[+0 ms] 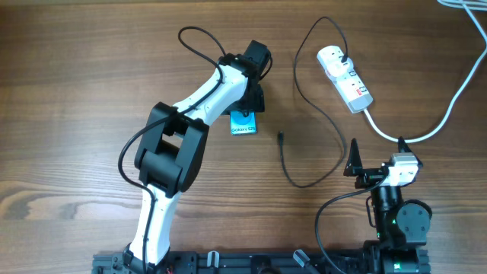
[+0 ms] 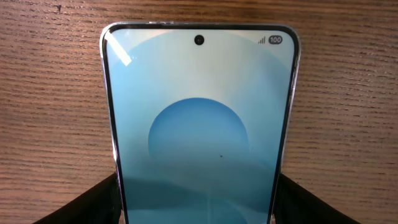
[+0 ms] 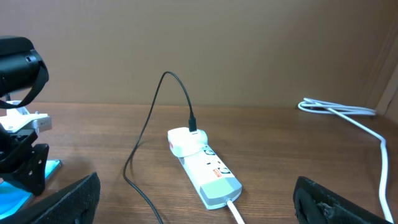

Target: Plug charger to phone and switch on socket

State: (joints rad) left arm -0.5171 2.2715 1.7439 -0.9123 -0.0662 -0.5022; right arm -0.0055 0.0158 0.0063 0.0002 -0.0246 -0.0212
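The phone (image 1: 243, 126) was clamped at both long edges by the left gripper (image 2: 198, 186) on the table (image 1: 76, 76). The right gripper (image 1: 354, 161) was held with its fingers wide apart. The charger (image 1: 281, 141) was plugged into the socket (image 1: 346, 78), and its free tip was seen near the phone, not touching.

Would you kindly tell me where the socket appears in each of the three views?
Overhead: the socket lies upper right, slanted.
Left wrist: not in it; the phone fills the view.
Right wrist: the socket sits centre, slightly low.
Shared landmark: the charger plugged into its end, in the overhead and right wrist views.
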